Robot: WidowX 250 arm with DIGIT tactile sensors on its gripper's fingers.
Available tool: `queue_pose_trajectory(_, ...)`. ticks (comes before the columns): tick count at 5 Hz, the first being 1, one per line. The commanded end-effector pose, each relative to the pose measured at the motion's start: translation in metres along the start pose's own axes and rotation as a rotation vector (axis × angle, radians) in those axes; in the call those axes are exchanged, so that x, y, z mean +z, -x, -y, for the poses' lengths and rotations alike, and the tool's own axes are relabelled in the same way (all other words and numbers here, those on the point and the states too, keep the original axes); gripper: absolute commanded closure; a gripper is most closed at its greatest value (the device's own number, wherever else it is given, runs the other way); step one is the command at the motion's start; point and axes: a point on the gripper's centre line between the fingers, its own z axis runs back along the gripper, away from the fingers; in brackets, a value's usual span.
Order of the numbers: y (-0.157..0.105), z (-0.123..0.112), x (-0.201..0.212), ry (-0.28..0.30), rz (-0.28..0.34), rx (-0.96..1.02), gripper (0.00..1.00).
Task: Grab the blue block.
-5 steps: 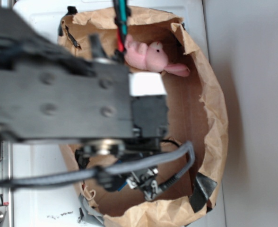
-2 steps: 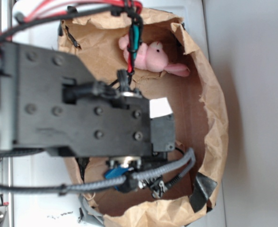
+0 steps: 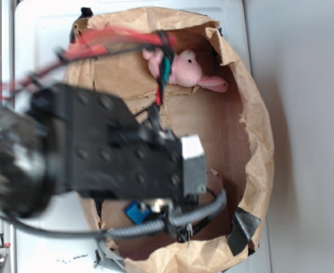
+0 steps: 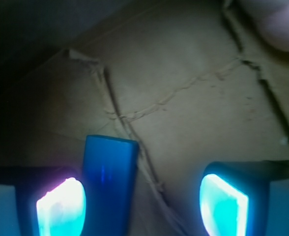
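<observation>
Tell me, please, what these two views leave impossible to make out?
- Blue block: exterior view, mostly hidden under the arm; wrist view, bottom edge cuts it off.
- Pincer: exterior view, hidden beneath the arm.
- Pink plush toy: wrist view, only a blurred corner; exterior view, cables cross it.

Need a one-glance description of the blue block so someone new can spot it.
Find the brown paper-lined box on the white surface. The blue block lies near its lower edge, mostly hidden under the black arm; from the wrist it stands between the open claw fingers, against one. It is flat, smooth and bright blue, unlike the soft pink plush toy at the far end.
</observation>
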Motion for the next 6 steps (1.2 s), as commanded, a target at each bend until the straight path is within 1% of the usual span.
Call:
queue_pose_trajectory(1, 0.0100, 0.0343, -0.0018, 0.038, 0.021, -0.051, 0.00)
queue_pose_trajectory(2, 0.0174, 0.0404, -0.0048, 0.033, 0.015, -0.060, 0.00)
queue_pose_trajectory(3, 0.0173, 0.0405, -0.0057, 0.026, 0.001, -0.052, 0.00)
queue_pose_trajectory(4, 0.0165, 0.0384, -0.0049, 0.025, -0.026, -0.056, 0.00)
queue_pose_trajectory(6, 0.0139, 0.0360, -0.0042, 0.014, -0.048, -0.070, 0.00)
